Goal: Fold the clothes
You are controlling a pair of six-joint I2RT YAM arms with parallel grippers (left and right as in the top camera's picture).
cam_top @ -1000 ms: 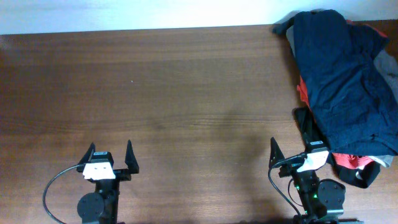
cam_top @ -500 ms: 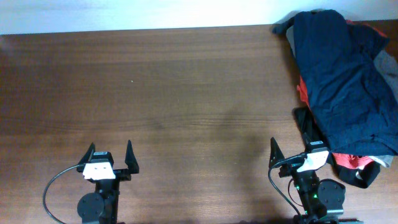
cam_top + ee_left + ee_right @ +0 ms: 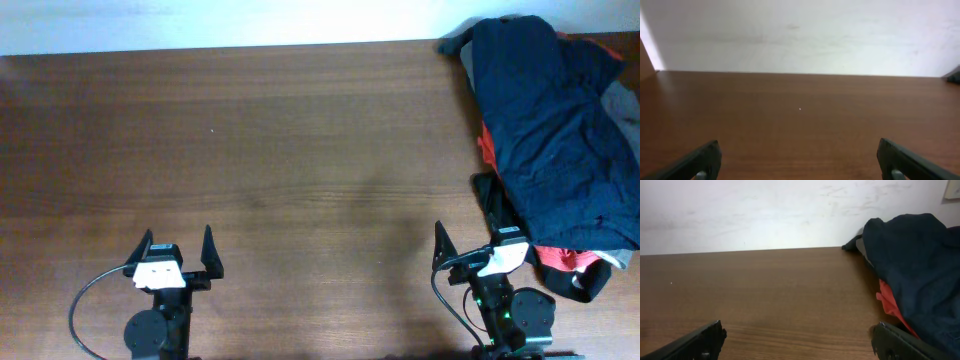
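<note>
The dark navy shorts (image 3: 555,125) lie crumpled on top of a clothes pile at the table's right edge; they also show at the right of the right wrist view (image 3: 912,270). My left gripper (image 3: 177,255) is open and empty near the front edge, far left of the pile; its view (image 3: 799,160) shows only bare table. My right gripper (image 3: 468,250) is open and empty near the front edge, its right finger close beside the pile's near end (image 3: 798,340).
Under the shorts lie a red-and-black garment (image 3: 565,265), whose red cloth shows in the right wrist view (image 3: 890,305), and a grey garment (image 3: 622,110). The brown wooden table (image 3: 280,140) ends at a white wall at the back.
</note>
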